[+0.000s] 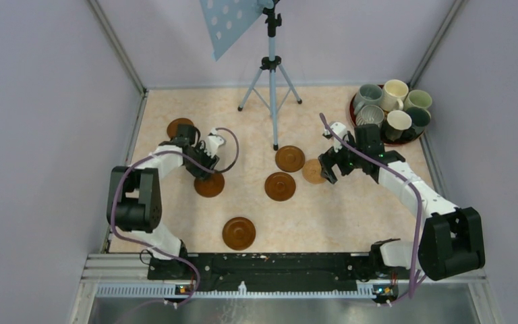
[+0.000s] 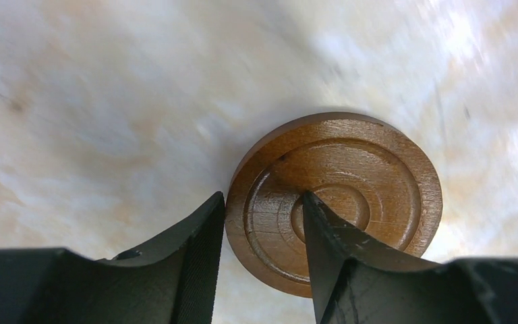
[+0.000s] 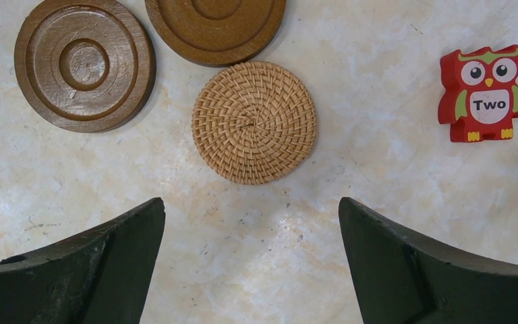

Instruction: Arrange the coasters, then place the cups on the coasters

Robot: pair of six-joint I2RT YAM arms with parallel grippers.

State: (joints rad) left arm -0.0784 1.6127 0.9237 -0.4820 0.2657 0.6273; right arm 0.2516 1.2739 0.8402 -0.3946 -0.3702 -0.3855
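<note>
In the left wrist view my left gripper (image 2: 263, 197) straddles the near rim of a brown wooden coaster (image 2: 364, 169). One finger presses its outer edge and the other rests on its raised centre. From above, that coaster (image 1: 209, 184) lies under my left gripper (image 1: 206, 172). Other coasters lie at the back left (image 1: 181, 126), front centre (image 1: 239, 232) and middle (image 1: 280, 185), (image 1: 289, 158). My right gripper (image 3: 251, 209) hangs open over bare table, just short of a woven round coaster (image 3: 254, 122). The cups (image 1: 391, 111) stand clustered at the back right.
The cups sit on a red round tray (image 1: 355, 123). A camera tripod (image 1: 272, 81) stands at the back centre. A red owl block marked "Two" (image 3: 482, 93) lies right of the woven coaster. Side walls close in the table.
</note>
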